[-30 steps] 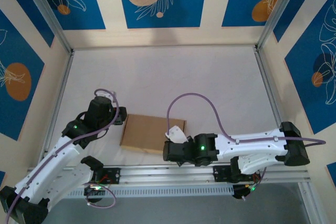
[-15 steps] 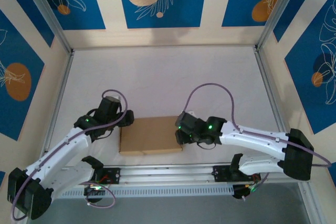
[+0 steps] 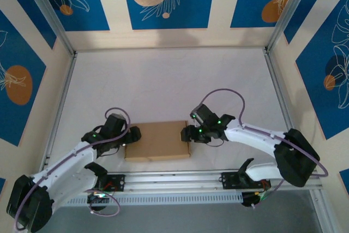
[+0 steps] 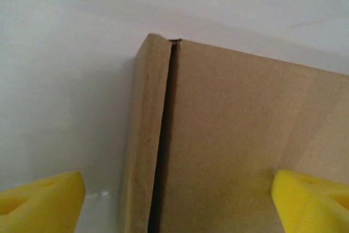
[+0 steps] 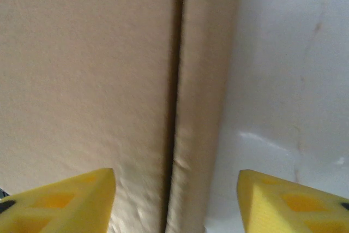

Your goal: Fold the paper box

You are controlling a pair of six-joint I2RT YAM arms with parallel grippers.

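The plain brown cardboard paper box (image 3: 157, 140) lies flat on the white desk (image 3: 174, 80), close to the near edge and a little left of centre, between the two arms. It presents as a shallow closed rectangle with its long sides running left to right and its top panel down. The left tool (image 3: 132, 134) sits at the left short end of the box, and the right tool (image 3: 186, 133) sits at the right short end. In the left wrist view the left tool (image 4: 174, 203) stands with its jaws spread wide. One yellow fingertip (image 4: 41, 200) is over bare desk to the left and the other is over the box top, so the jaws straddle the left side wall of the box (image 4: 240, 140) without clamping it. A dark seam runs between that wall and the top panel, ending at the far corner. In the right wrist view the right tool (image 5: 177, 203) is likewise parted, though less widely. One yellow fingertip (image 5: 294, 203) is over the desk and the other is over the box (image 5: 87, 69), with the right side wall and a similar dark seam between them. Neither tool has hold of anything. Whether any fingertip touches the cardboard cannot be determined.
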